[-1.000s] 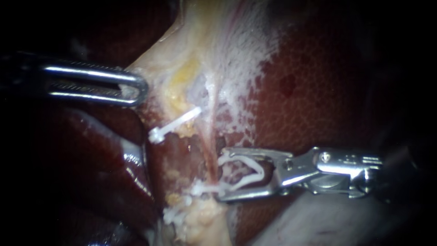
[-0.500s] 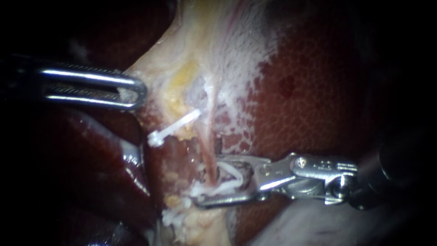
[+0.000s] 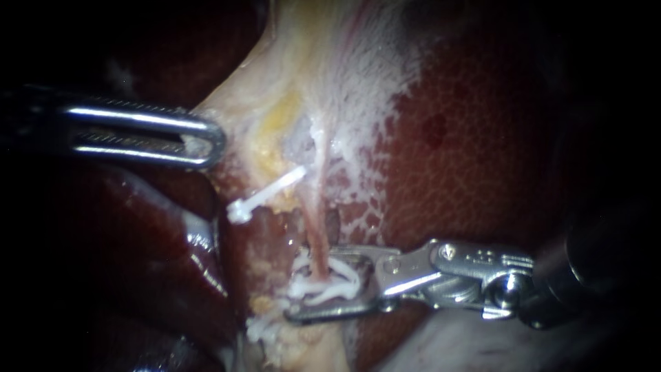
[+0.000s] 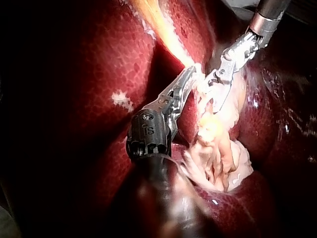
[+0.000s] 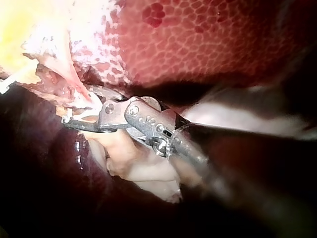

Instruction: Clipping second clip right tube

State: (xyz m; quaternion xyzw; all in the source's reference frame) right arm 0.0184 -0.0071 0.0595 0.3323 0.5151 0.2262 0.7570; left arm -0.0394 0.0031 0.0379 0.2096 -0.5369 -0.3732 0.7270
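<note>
A thin pink tube (image 3: pixel 317 234) runs down the pale tissue between the liver lobes. My right instrument (image 3: pixel 297 286) comes in from the right. Its jaws straddle this tube low down and hold a white clip (image 3: pixel 335 284) that wraps the tube. In the right wrist view the same jaws (image 5: pixel 69 120) sit across the tube (image 5: pixel 71 79). Another white clip (image 3: pixel 265 193) lies higher up, to the left of the tube. My left instrument (image 3: pixel 212 140) has its slotted jaws shut on the pale tissue edge (image 3: pixel 237 114), and it shows again in the left wrist view (image 4: pixel 190 79).
Dark red liver (image 3: pixel 475 138) fills the right side, and a glossy lobe (image 3: pixel 158 234) lies at lower left. White shreds of tissue (image 3: pixel 265 324) hang below the right instrument's jaws. Yellow fat (image 3: pixel 279 114) sits above the upper clip.
My right instrument has slid left until its jaws and clip straddle the tube, and the jaws have narrowed. The left instrument has held still.
</note>
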